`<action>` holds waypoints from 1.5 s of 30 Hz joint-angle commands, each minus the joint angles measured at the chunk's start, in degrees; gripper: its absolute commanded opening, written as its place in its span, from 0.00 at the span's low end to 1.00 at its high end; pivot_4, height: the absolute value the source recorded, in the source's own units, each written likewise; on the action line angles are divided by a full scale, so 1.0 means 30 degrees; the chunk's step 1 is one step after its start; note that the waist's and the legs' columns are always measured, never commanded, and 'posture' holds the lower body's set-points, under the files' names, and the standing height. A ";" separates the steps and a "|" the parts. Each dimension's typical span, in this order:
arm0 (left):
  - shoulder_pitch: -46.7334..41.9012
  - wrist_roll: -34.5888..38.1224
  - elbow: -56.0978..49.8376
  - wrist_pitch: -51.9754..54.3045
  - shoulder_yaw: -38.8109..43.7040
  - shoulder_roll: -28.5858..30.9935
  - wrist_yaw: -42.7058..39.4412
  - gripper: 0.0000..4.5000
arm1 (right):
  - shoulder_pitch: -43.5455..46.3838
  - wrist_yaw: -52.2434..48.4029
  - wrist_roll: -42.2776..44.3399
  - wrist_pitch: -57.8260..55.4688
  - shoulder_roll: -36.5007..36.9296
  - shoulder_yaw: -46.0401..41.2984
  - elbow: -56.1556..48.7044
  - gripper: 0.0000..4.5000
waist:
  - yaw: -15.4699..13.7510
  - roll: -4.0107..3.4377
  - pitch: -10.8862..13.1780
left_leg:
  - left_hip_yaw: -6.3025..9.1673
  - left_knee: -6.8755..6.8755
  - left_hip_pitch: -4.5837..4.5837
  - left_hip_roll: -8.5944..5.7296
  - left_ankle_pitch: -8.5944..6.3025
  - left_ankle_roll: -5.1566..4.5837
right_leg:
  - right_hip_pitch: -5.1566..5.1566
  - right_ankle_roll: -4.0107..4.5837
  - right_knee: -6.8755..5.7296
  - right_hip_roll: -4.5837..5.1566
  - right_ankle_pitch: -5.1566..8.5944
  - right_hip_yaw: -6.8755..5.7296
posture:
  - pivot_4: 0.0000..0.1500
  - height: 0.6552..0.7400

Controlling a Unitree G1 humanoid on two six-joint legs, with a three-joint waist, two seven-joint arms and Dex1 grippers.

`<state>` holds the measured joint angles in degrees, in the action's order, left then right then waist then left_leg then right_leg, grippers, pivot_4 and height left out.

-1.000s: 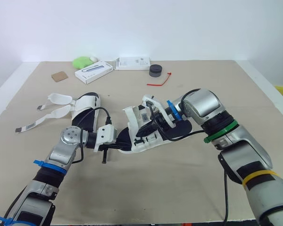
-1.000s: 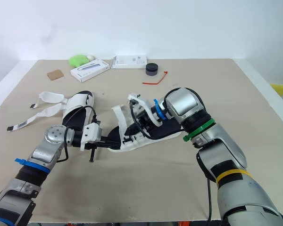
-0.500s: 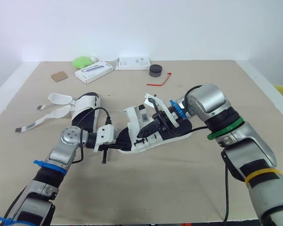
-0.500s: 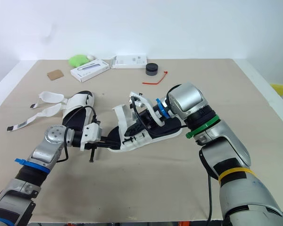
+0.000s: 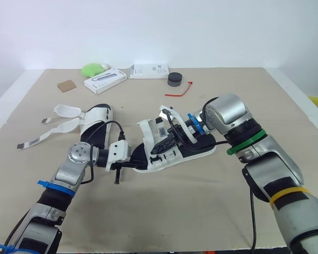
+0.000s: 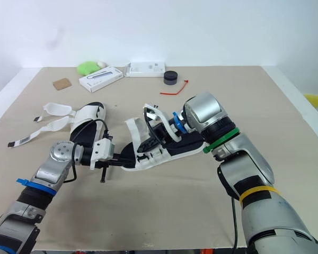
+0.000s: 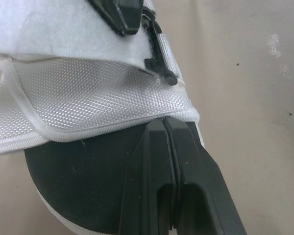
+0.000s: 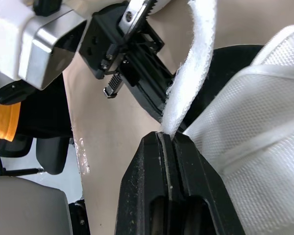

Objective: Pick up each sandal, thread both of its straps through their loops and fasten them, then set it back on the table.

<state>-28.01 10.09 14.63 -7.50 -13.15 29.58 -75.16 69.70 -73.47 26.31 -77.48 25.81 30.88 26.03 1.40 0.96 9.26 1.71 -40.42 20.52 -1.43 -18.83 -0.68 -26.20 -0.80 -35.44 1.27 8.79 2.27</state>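
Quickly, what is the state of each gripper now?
Left gripper: closed on the sandal.
Right gripper: closed on its strap.

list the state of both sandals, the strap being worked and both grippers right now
held sandal: unfastened, gripped by both grippers
strap: loose, end pinched, arching up from the held sandal
second sandal: lying on the table, both straps open and splayed out
left gripper: jaws shut on the held sandal
right gripper: jaws shut on the strap
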 commanded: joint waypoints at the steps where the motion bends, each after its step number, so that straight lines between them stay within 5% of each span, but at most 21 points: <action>1: 0.0698 -0.0488 0.0123 0.0189 -0.0791 0.0139 -0.0330 0.00 | 0.0442 -0.0118 -0.0575 0.0877 0.0048 0.0255 0.0358 0.01 | 0.0001 0.0000 0.0000 | 0.0001 0.0000 0.0000 0.0000 0.0000 0.0000 | 0.0001 0.0000 0.0000 -0.0001 0.0000 0.0000 | 1.00 1.00; 23: 0.0900 -0.0431 -0.0138 0.0340 -0.0817 0.0082 -0.0172 0.00 | -0.0295 -0.1816 -0.2942 0.4312 0.1055 0.2311 -0.1164 0.01 | -0.0014 0.0000 0.0000 | 0.0008 0.0003 0.0006 -0.0003 -0.0002 -0.0001 | 0.0006 -0.0003 0.0022 -0.0001 0.0002 -0.0015 | 1.00 1.00; 45: 0.0772 -0.0648 0.0218 -0.0210 -0.1049 -0.0047 -0.0256 0.00 | 0.0686 -0.1087 0.0007 -0.0365 0.0879 0.0367 -0.2469 0.01 | -0.0015 0.0000 0.0000 | 0.0035 0.0005 0.0029 -0.0003 -0.0004 0.0002 | 0.0005 -0.0003 0.0049 0.0013 0.0001 -0.0041 | 1.00 1.00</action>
<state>-27.36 10.13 13.99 -8.71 -13.57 29.32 -75.11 69.91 -76.79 25.56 -78.33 28.58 33.62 18.57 1.35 0.96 9.26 1.81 -40.41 20.60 -1.44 -18.84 -0.67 -26.19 -0.81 -35.29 1.31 8.79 2.15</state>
